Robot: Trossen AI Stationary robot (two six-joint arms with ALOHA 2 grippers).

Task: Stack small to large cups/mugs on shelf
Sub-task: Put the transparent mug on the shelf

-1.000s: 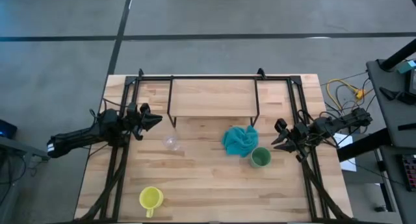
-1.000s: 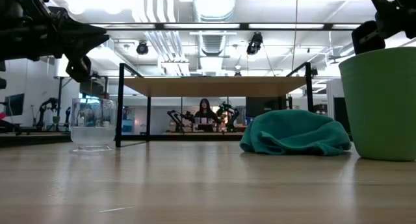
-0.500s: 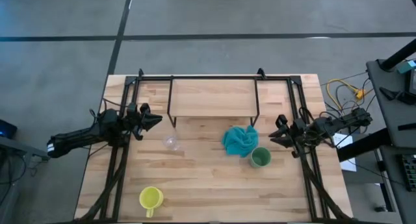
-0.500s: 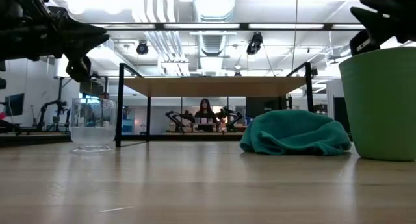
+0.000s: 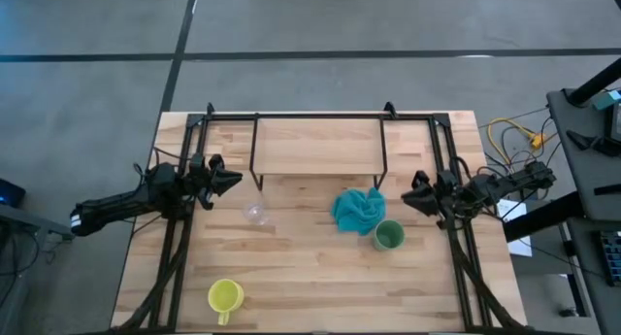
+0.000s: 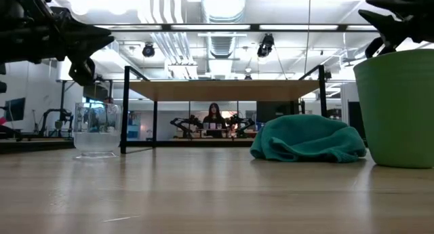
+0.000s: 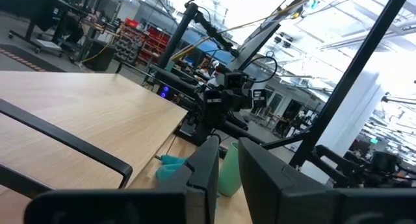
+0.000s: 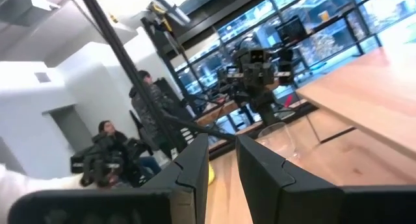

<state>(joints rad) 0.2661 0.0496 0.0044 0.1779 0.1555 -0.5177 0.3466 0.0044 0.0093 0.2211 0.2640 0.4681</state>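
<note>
Both grippers hover empty, left gripper [image 5: 231,180] and right gripper [image 5: 408,198] with fingers slightly parted, the left one near the glass cup [image 5: 256,214] on the bench [image 5: 291,277]: light, slick, breakable, so I'd pinch its rim gently.

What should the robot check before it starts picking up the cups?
1. Shelf top free for stacking: ok, nothing stands on it.
2. Glass cup upright and within reach: ok, it stands near the left gripper, not held.
3. Green cup free to lift: cannot tell, the teal cloth lies right against it.
4. Yellow mug upright: ok, it stands at the table's front edge, far from both arms.
5. Right gripper empty: ok, it hovers beside the green cup, holding nothing.
6. Left gripper empty: ok, a narrow gap between its fingers, nothing in it.
</note>
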